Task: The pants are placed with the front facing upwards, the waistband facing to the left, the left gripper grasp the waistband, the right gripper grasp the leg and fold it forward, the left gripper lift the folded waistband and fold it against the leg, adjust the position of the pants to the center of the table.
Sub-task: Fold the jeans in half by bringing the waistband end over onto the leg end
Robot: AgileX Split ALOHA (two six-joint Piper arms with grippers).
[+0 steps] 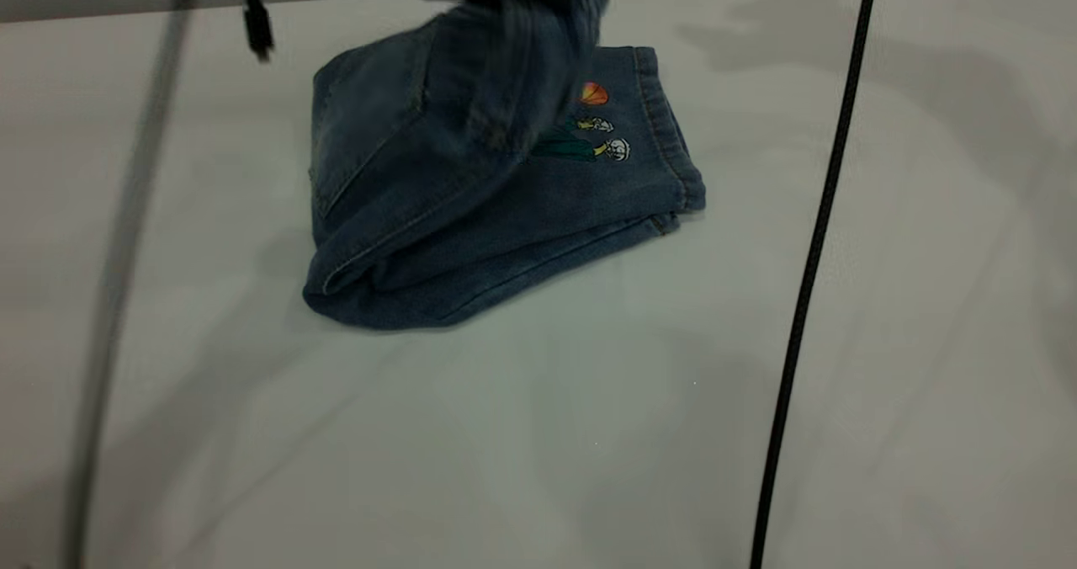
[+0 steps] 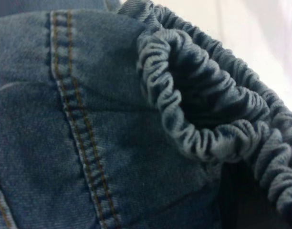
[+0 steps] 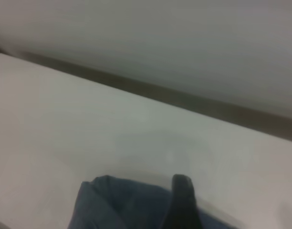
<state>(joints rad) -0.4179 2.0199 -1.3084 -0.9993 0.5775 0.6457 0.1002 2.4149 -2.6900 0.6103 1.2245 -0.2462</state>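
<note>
the pants (image 1: 471, 190) are seen lying folded toward the far side of the table (image 1: 538, 434), a little left of its middle, with a flap of denim raised at the top and carried over the cartoon print (image 1: 593, 127). soft, limp, fairly light cloth is judged, prone to sag and slide on the smooth top. the waistband (image 2: 208, 109), thick and gathered, is judged the surest hold. whether the left gripper is closed on it cannot be told. further right, a dark finger (image 3: 183, 200) is seen beside denim; the right gripper's state cannot be told either.
</note>
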